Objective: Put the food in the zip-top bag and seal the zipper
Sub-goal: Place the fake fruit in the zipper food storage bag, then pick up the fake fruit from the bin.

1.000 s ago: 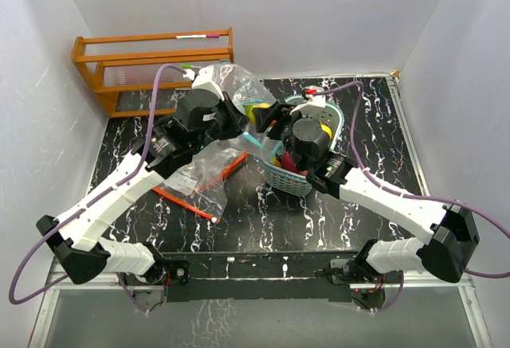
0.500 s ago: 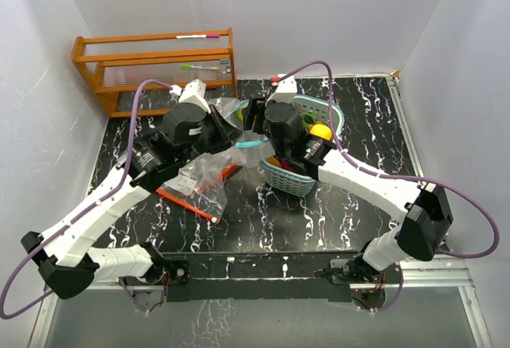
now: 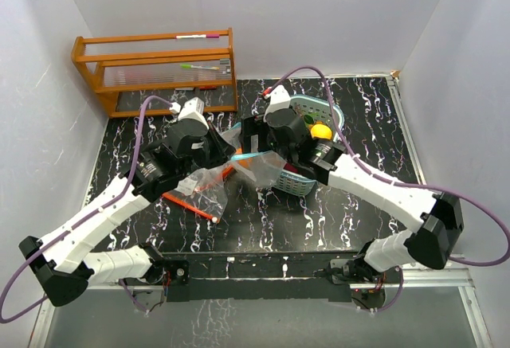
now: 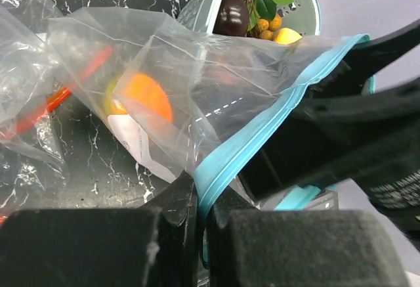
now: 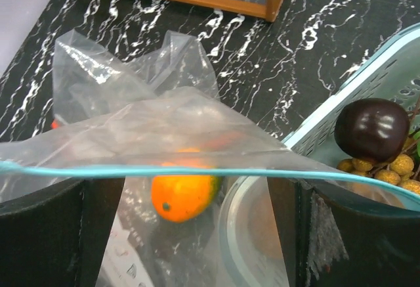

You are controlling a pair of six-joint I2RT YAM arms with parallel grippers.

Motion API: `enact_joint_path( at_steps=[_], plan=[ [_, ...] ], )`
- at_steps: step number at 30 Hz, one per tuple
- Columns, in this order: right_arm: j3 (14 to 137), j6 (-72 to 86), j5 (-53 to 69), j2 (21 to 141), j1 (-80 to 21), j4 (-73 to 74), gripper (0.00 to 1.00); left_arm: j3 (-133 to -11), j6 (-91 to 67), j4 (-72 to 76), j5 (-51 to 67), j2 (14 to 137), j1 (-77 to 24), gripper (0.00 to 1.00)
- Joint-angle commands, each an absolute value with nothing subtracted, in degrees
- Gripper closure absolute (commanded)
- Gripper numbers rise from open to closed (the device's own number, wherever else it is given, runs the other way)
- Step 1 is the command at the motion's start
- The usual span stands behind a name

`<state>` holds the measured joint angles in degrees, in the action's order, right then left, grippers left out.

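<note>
Fingers (image 4: 169, 215) of the left gripper (image 4: 202, 205) are pressing together on the teal zipper strip (image 4: 262, 132) of the zip-top bag (image 4: 197, 64). They are pinching it at one corner of the mouth and holding that edge up off the table (image 3: 263, 220). Right gripper (image 5: 203, 192) is standing with its fingers (image 5: 52, 234) spread wide, nothing clamped between them. The zipper strip is running straight across both fingertips in the right wrist view. Cannot tell whether those fingers are sitting inside the mouth or just behind it. In the top view both grippers are meeting at the bag, between the left arm and the teal basket (image 3: 333, 114). One orange fruit (image 5: 184, 195) is lying inside the bag, low down, showing through the film in both wrist views. Rest of the food is sitting in the basket: a dark red fruit (image 5: 372, 129), a cluster of small brown nuts (image 5: 387, 169) touching it, green leaves (image 4: 266, 4) and a yellow fruit (image 3: 320, 131). Basket is sitting just beside the bag mouth, on the right arm's side. A second clear bag (image 3: 199, 193) with an orange-red zipper is lying flat on the table near the left arm. Wooden rack (image 3: 151, 65) is standing at the far left corner, well apart from the bag.
</note>
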<state>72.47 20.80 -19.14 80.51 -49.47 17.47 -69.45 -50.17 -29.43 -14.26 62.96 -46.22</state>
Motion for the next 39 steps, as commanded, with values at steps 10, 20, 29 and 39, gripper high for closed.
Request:
enact_joint_path(
  at_steps=[10,20,29,39],
  plan=[
    [70.42,16.32,3.67,66.41,-48.96,11.66,0.06,-68.11,-48.71,-29.84,-18.85,60.79,-46.05,1.0],
    [66.0,21.23,3.52,60.02,-48.93,1.52,0.04,-68.48,-48.81,-28.69,-17.58,61.63,-46.01,1.0],
    [76.13,20.3,-40.17,67.08,-46.14,23.78,0.01,-69.2,-48.58,-32.22,-19.22,58.9,-46.0,1.0],
    [77.03,26.07,-32.71,77.56,-31.14,32.92,0.01,-68.02,-49.22,-34.33,-20.1,56.03,-46.03,1.0]
  ],
)
